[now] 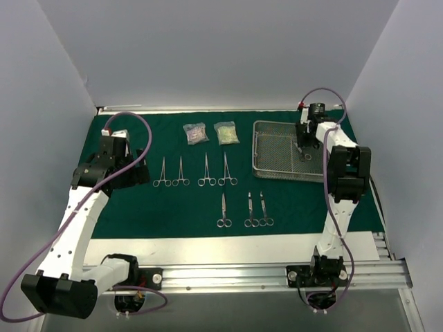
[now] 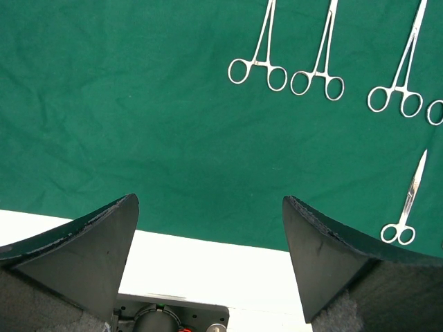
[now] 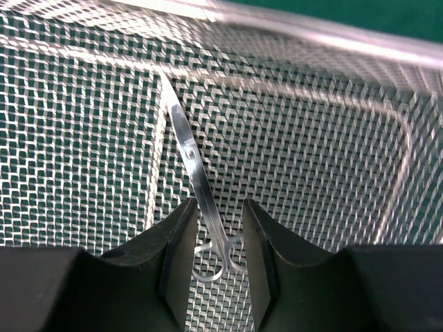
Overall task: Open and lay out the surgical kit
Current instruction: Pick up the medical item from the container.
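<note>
The dark green cloth of the surgical kit lies spread flat. Several steel instruments lie on it in two rows, among them forceps and scissors. Two clear packets lie at the back. The wire-mesh tray stands at the right. My right gripper is down inside the tray, its fingers open on either side of a pair of scissors lying on the mesh. My left gripper hangs wide open and empty over the cloth's near left edge.
A bare white strip of table runs in front of the cloth, then the aluminium rail with both arm bases. White walls close in left, right and back. The tray's raised rim surrounds my right fingers.
</note>
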{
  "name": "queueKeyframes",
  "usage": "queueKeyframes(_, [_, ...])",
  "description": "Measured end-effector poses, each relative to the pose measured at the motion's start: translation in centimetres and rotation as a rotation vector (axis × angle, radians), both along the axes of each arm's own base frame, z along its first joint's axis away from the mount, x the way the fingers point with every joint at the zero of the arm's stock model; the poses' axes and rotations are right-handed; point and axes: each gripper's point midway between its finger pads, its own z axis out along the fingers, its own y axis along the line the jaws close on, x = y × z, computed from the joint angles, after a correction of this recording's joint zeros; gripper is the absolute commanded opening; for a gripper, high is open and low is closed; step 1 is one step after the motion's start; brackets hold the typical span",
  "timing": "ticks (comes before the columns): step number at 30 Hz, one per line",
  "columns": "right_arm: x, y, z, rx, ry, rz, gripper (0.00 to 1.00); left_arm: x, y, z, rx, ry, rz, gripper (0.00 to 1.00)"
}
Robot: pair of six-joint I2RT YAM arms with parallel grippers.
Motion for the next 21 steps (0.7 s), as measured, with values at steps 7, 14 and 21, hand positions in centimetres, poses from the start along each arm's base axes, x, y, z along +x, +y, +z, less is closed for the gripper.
queueKeyframes(7, [1.0,0.3,-0.7,-0.008,0.007,0.087,0.28,0.0,0.0,-0.3,0.000,0.011,0.003,0.94])
queueKeyframes(14, [1.3,0.8,-1.7,0.008,0.027,0.117,0.27,0.1,0.0,-0.5,0.001,0.018,0.004,0.94])
queueKeyframes(21, [1.0,1.4,-1.8,0.020,0.047,0.146,0.09,0.0,0.0,-0.7,0.002,0.023,0.004,0.94])
